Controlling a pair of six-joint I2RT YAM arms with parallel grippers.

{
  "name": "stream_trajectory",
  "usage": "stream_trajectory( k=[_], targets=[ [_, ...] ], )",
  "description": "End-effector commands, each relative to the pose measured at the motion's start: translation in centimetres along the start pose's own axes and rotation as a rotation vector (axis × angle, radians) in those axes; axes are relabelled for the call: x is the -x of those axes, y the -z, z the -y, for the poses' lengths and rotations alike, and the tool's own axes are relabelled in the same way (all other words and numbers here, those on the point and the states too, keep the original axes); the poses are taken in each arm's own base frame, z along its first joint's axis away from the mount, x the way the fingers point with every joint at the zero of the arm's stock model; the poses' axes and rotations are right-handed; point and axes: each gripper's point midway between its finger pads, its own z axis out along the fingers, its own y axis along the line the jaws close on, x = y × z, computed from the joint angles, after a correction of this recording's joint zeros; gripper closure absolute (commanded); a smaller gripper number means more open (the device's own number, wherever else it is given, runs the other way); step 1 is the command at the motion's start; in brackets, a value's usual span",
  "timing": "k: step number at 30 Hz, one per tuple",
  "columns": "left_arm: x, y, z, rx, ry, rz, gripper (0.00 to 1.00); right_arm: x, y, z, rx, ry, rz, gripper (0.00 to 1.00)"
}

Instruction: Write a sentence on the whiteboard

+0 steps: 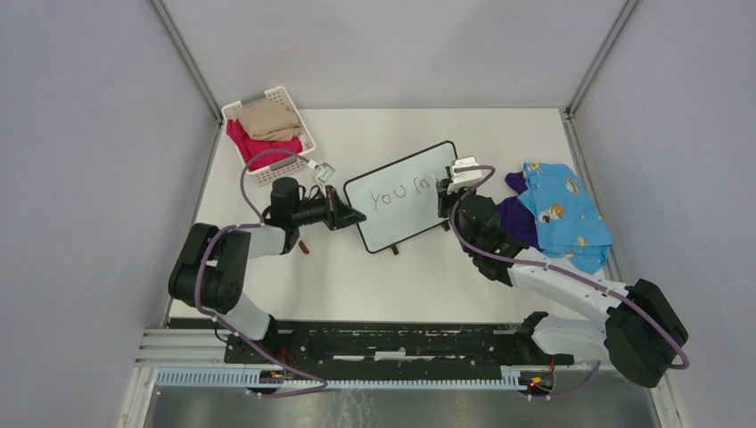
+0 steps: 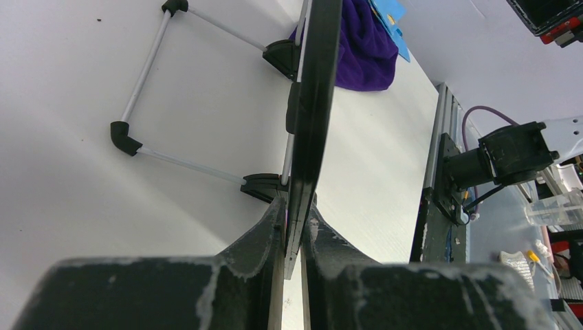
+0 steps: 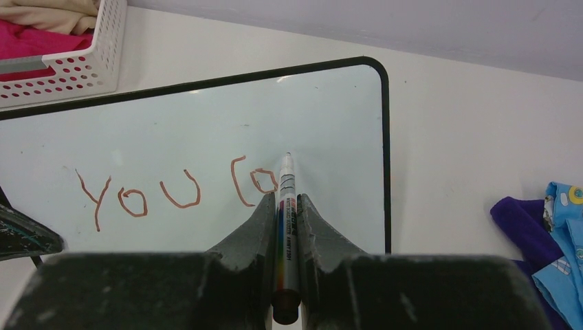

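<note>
The whiteboard stands tilted at mid-table, white with a thin black frame. On it "YOU" and a "C" with a small round stroke are written in brown. My left gripper is shut on the board's left edge, seen edge-on between its jaws. My right gripper is at the board's right end, shut on a white marker. The marker's tip rests against the board just right of the last stroke.
A white slatted basket with pink and beige cloth sits back left. Blue patterned and purple clothes lie right of the board. A small dark red cap lies near the left arm. The board's wire stand rests on the table behind it.
</note>
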Motion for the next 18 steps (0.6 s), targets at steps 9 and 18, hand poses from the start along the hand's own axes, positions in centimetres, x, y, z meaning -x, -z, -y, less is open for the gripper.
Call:
stream_trajectory(
  k=[9, 18],
  targets=[
    [-2.2, 0.1, -2.1, 0.099, 0.050, -0.054, 0.98, 0.6, -0.9, -0.6, 0.023, -0.031, 0.023, 1.00],
    [-2.2, 0.1, -2.0, 0.098, 0.050, -0.055, 0.98, -0.8, -1.1, -0.1, 0.008, -0.029, -0.005, 1.00]
  ],
)
